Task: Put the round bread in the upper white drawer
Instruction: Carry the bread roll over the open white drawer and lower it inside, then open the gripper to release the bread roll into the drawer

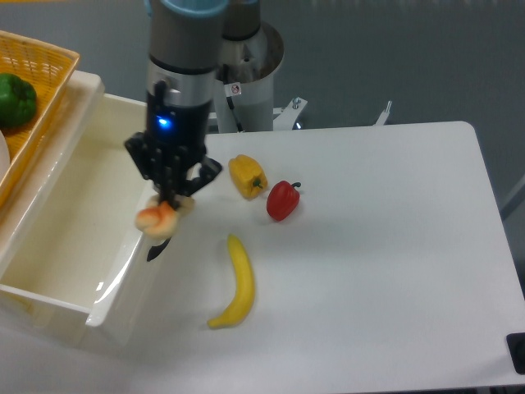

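Above the front wall of the upper white drawer (pixel 82 238), the hand (pixel 168 203) hangs from the arm with its fingers clamped on the round bread (pixel 157 220). The bread is held clear of any surface, over the drawer's front edge, with the black handle (pixel 156 249) just below it. The drawer stands pulled open; its glossy interior shows a light reflection.

To the right of the drawer, the white tabletop (pixel 394 246) carries three items, each apart from the others: a banana (pixel 236 283) in front, a yellow bell pepper (pixel 247 176) farther back, and a red pepper (pixel 283 199) just beside the yellow one. Behind the drawer, at the frame's left edge, a yellow woven basket (pixel 45 74) holds a green pepper (pixel 16 98). Beyond the tabletop, the arm's white base column (pixel 246 90) stands against a plain grey-blue background.
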{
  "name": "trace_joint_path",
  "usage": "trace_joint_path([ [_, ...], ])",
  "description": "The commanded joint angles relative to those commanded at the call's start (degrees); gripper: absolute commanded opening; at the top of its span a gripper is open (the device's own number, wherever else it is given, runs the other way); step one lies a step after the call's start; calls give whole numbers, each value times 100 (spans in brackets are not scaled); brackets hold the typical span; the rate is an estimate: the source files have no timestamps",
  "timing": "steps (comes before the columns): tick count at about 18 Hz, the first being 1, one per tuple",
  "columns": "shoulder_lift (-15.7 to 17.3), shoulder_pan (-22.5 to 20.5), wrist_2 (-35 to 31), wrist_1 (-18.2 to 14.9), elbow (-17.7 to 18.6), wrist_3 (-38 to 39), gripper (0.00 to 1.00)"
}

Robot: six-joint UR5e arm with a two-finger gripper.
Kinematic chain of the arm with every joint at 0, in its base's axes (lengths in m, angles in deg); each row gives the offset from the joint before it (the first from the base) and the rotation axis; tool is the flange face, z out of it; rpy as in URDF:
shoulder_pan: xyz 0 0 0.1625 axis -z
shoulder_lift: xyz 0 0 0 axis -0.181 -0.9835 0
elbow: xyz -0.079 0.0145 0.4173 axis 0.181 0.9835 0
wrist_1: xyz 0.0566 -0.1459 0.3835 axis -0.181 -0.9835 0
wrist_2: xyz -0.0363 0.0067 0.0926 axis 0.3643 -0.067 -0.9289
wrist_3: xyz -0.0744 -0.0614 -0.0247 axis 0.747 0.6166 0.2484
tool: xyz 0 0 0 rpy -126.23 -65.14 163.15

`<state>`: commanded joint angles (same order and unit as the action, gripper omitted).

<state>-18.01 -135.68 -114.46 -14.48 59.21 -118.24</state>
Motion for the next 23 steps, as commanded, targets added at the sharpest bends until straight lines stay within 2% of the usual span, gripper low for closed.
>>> trace_joint_path([
  [6, -26, 414, 167, 18, 158, 202, 4],
  [8, -35, 519, 167, 18, 246, 194, 11],
  [11, -35, 537, 167, 114, 360, 167, 27],
  [12, -44, 555, 167, 149, 378, 158, 35],
  [13, -53, 581, 167, 167, 378, 158, 48],
  [15, -53, 581, 158, 184, 378, 176, 86],
  [16, -53, 581, 158, 185, 378, 185, 96],
  [18, -53, 581, 158, 185, 378, 194, 99],
  [23, -53, 581, 167, 185, 378, 202, 99],
])
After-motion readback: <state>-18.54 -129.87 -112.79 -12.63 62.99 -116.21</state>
